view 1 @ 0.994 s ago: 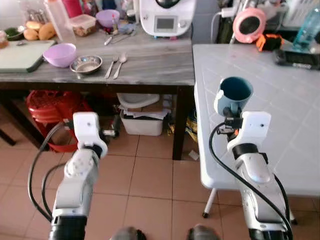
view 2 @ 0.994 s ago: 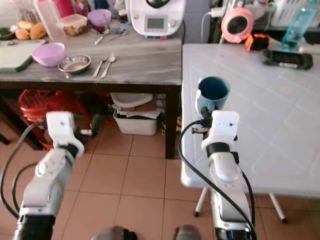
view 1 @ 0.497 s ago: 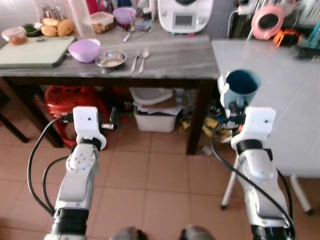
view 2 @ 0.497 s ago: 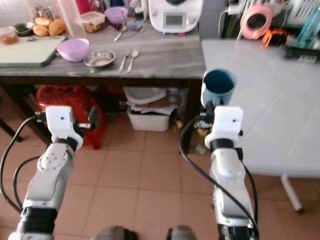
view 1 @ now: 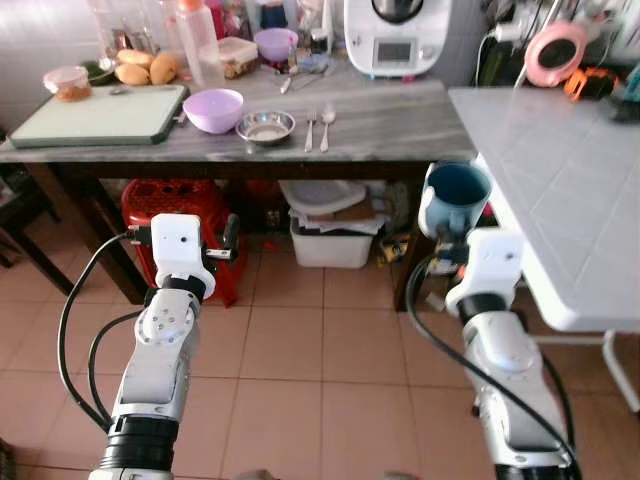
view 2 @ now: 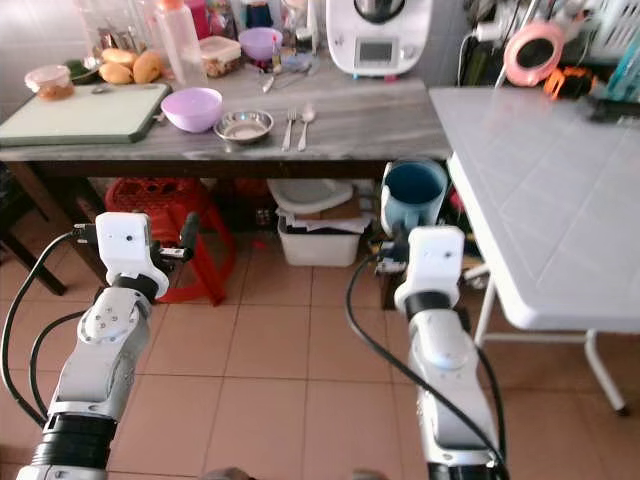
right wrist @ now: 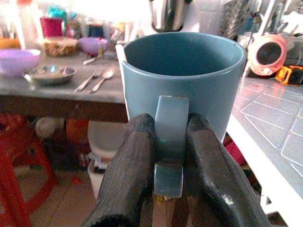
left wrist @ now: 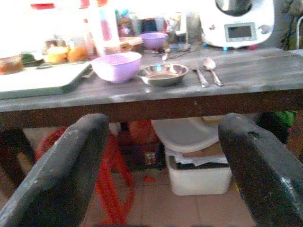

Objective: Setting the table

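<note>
Above the tiled floor [view 1: 300, 350], in the gap between the two tables, the right gripper [right wrist: 169, 142] holds a blue mug [view 1: 457, 196] upright. Its jaws are closed on the mug's handle [right wrist: 170, 127], one black finger on each side, with the mug's open mouth facing up. The mug hangs in the air just beside the near corner of the white tabletop [view 1: 560, 190] and touches neither table.

The left gripper [left wrist: 161, 165] is raised in front of the grey tabletop [view 1: 400, 110], above its level. Its jaws stand wide apart and hold nothing.

On the grey tabletop, from the robot's left: a green cutting board [view 1: 100, 112], a purple bowl [view 1: 214, 109], a small steel bowl [view 1: 266, 127], then a fork [view 1: 310, 130] and a spoon [view 1: 327, 127] lying side by side. A white kitchen appliance [view 1: 395, 35] stands at the back. Under this tabletop are a red stool [view 1: 150, 205] and a white bin [view 1: 330, 240].
</note>
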{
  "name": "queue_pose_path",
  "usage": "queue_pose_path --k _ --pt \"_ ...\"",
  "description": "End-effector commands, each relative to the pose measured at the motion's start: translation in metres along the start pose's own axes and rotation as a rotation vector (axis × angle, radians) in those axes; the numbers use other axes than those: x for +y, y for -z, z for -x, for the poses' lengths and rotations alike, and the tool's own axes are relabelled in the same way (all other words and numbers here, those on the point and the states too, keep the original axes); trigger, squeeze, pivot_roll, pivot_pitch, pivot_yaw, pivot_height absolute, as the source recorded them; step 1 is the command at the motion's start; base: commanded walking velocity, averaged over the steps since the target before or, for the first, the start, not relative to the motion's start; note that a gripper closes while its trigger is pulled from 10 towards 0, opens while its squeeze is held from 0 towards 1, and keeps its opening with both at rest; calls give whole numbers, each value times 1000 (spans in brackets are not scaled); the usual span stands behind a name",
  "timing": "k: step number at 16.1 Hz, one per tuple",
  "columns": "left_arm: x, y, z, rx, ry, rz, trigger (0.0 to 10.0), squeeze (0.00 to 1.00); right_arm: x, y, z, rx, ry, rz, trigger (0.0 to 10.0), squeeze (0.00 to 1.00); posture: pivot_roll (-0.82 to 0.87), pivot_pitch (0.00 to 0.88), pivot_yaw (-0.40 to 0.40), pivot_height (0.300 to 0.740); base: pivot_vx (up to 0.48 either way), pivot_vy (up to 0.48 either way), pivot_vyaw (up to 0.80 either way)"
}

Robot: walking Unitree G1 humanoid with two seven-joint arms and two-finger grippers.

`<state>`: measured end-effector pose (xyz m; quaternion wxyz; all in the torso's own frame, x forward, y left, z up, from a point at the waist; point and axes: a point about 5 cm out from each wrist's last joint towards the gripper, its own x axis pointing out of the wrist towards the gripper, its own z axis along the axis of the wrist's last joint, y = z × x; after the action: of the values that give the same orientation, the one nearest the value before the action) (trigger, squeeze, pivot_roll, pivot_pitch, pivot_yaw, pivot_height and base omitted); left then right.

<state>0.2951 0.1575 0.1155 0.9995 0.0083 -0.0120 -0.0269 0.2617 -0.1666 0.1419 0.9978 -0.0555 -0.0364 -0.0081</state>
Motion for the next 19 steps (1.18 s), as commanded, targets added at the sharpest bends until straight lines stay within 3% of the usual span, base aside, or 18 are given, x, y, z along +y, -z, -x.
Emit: queue_pose_path --k 1,8,19 --pt "-3 -3 -2 -10 4 3 10000 0 -7 -4 -1 -16 26 -6 10000 0 -88 0 57 731 480 0 0" --pt "-9 -3 -1 -23 32 17 10000 0 -8 -7 -2 -30 38 7 10000 0 -90 0 56 731 480 0 723" --pt "-19 -2 4 -30 88 16 10000 0 -20 -17 -13 -76 149 26 10000 0 -84 0 56 731 480 0 -73"
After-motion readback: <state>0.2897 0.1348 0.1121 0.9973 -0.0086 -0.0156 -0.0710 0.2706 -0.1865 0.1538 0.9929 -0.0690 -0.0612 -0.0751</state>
